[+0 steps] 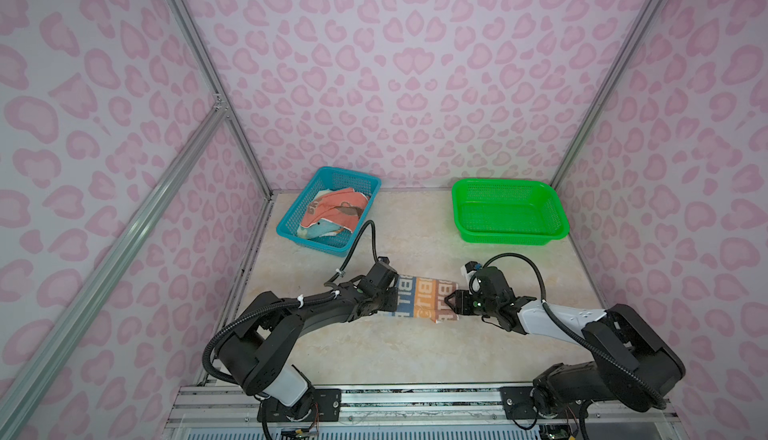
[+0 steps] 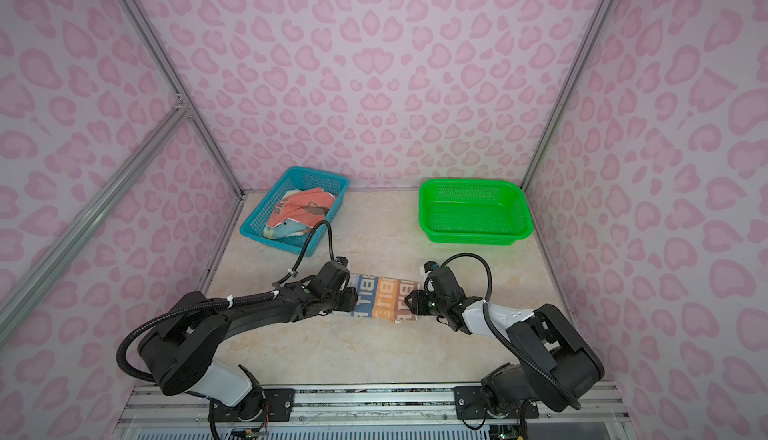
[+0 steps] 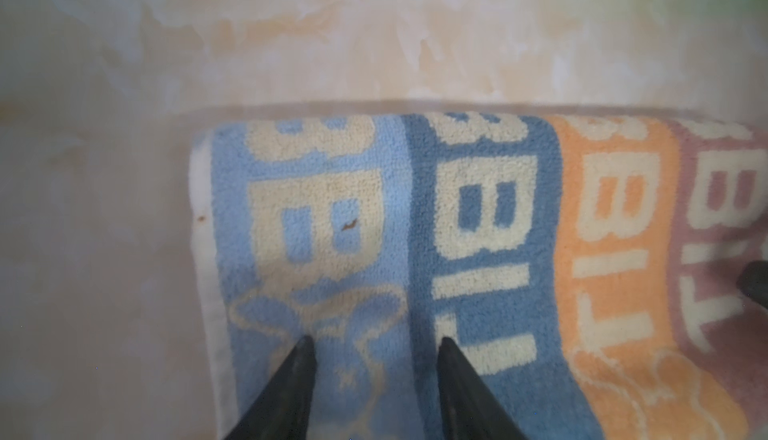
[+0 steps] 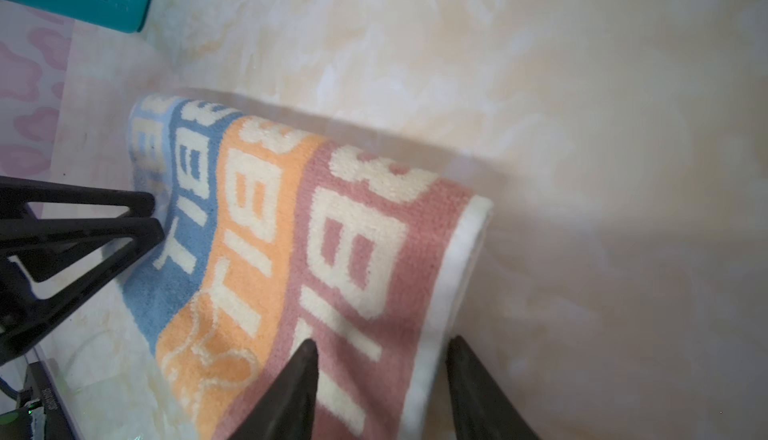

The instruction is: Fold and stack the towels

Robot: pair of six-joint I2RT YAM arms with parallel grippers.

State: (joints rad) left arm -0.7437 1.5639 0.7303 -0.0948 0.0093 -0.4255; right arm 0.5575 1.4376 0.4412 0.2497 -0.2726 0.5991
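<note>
Your L fingers [image 3: 291, 392] spread over striped towel [image 1: 424, 299] blue end | R fingers [image 4: 295, 396] spread astride pink end | towel on desk [image 1: 415, 355]

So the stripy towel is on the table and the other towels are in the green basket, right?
Not quite. The other towels are in the blue basket, not the green basket, as both top views show. The stripy towel is on the table.
</note>
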